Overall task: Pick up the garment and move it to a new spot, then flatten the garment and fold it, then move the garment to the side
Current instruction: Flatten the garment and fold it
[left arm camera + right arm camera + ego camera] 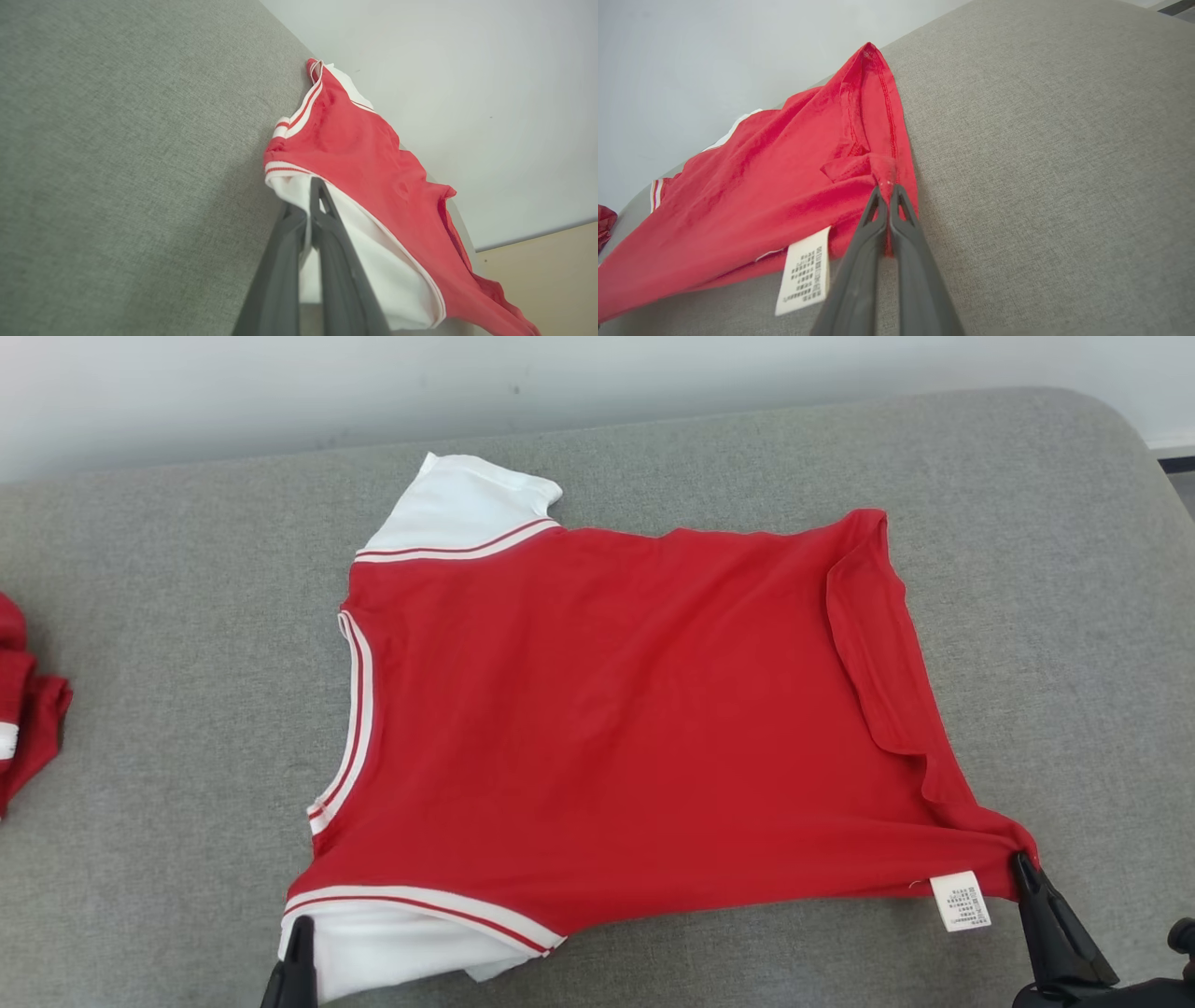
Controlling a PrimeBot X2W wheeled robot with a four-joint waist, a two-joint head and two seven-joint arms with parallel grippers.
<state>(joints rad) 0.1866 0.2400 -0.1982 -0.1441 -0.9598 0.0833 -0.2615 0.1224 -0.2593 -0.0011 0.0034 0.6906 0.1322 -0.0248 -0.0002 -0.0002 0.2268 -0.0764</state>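
Head view: the garment (607,709), a red shirt with white sleeves, is spread on the grey table (1074,569), with its hem partly turned over at the right. The left pincer (297,943) is closed on the near white sleeve (392,943). The right pincer (1027,877) is closed on the near hem corner, beside the care label (960,901).

Left wrist view: thin sleeve cloth is pinched between the shut fingers.

Right wrist view: the bunched hem corner is clamped at the fingertips.

The fabric is judged light, soft and limp, so sagging and creasing are expected wherever it is unsupported. Hold is best taken at seamed edges and corners, with the cloth drawn taut between both grips
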